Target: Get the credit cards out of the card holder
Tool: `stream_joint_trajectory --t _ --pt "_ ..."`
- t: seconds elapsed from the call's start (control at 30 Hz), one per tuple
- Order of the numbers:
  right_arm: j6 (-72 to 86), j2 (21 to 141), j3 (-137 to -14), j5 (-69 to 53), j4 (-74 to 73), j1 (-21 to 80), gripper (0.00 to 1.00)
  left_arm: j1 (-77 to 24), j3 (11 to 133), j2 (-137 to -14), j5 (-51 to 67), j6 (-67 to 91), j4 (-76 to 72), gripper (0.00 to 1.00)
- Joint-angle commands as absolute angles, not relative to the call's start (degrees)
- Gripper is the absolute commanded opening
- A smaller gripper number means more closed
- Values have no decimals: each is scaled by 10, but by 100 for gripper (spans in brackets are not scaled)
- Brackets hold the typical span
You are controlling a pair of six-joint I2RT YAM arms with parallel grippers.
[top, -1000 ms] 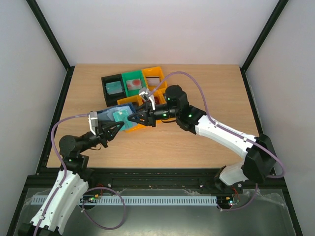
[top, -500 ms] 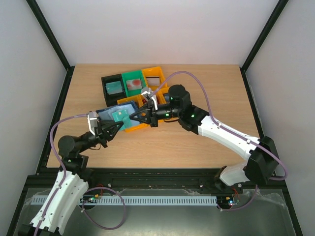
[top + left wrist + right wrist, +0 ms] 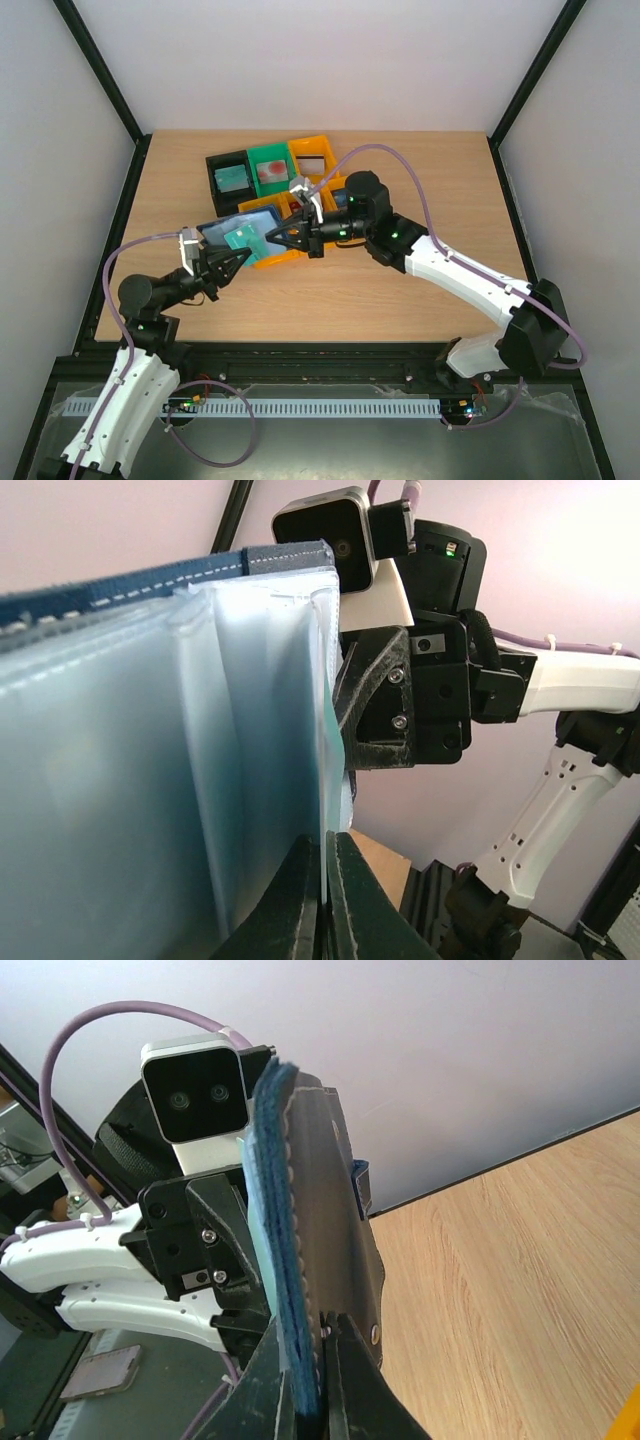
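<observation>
The card holder hangs open above the table, grey-blue inside facing up. A teal credit card lies askew on it, partly out of its slot. My left gripper holds the holder from the side. In the left wrist view that gripper is shut on a thin clear sleeve of the card holder. My right gripper meets the holder's right edge. In the right wrist view the right gripper is shut on the navy stitched edge of the card holder, beside its dark flap.
A black bin, a green bin and an orange bin stand at the back of the table, each with a card inside. Another orange bin lies right under the right gripper. Bare wood spreads to the right.
The right gripper's jaws have closed on the card holder's edge and the arm has edged slightly right. The left gripper has kept its hold and barely moved.
</observation>
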State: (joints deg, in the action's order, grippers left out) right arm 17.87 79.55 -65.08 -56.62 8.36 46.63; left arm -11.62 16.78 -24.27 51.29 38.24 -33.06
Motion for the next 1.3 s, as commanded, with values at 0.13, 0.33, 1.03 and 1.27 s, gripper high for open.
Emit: stream_joint_trajectory --t 0.13,0.33,1.03,1.27 --pt "156 754 -649 -553 60 433 2 -111 187 -235 518 375 -322 2" --pt "156 740 -637 -529 17 380 2 -108 193 -231 499 352 -283 2" --pt "381 905 -411 -496 -7 456 7 -71 174 -218 301 499 -273 2" --pt "312 902 -489 -195 -229 427 53 -71 173 -211 334 492 -288 2"
